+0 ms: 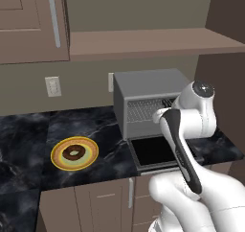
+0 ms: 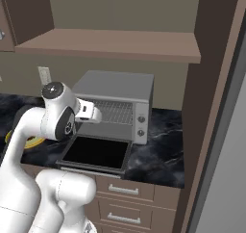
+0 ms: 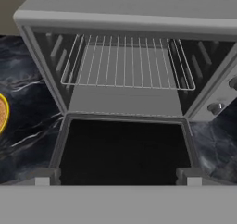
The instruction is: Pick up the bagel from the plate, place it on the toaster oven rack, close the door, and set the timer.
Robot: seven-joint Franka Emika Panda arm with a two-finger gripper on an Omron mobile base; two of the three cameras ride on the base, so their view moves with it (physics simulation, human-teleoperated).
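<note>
Gripper fingertips (image 3: 118, 179) sit wide apart with nothing between them, hovering over the outer edge of the dropped-open door (image 3: 124, 146) and looking straight into the toaster oven (image 3: 139, 19). From where I steer, the hand is aimed at the wrong thing for the first step: the bagel (image 1: 73, 153) lies well off to the gripper's left, resting in the middle of the plate (image 1: 60, 163) on the dark marble worktop (image 1: 28, 130), and through the hand camera just a sliver of the plate's yellow rim (image 3: 3, 113) peeks in at the left edge. So I judge the coming move is a broad swing leftward and down, away from the oven mouth. The bagel is a flat ring, so it has no long axis to line up with; any approach angle across its rim should do. Nothing stands on the worktop between the door and the plate, though the door's left corner juts out toward that path and I'd lift clear of it first. Ahead of the gripper the rack (image 3: 127, 63) sits level and bare in the cavity, and the control knobs (image 3: 214, 108) are off to the right. Behind the plate, a wall outlet (image 1: 53, 86) is well out of the way.
</note>
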